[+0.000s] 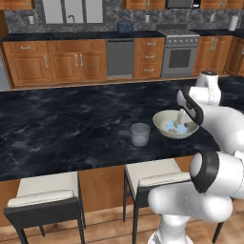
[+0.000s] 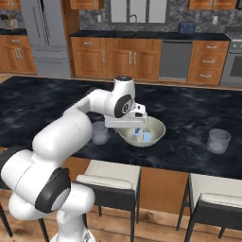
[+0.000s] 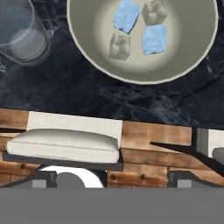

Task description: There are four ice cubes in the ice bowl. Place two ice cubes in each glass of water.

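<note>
The ice bowl (image 1: 175, 125) sits on the counter (image 1: 66, 128) near its front edge, with four ice cubes (image 3: 134, 29) clustered inside. One glass (image 1: 140, 134) stands just to its left, apart from it; another glass (image 2: 219, 141) stands well off to its right. Two stools (image 1: 46, 195) stand below the counter's front edge.

Home kitchen, wooden cabinets (image 1: 52, 59), steel stove (image 1: 180, 56), fridge (image 2: 45, 38), dark marble island counter (image 1: 62, 128), bar stools (image 1: 45, 198)
</note>
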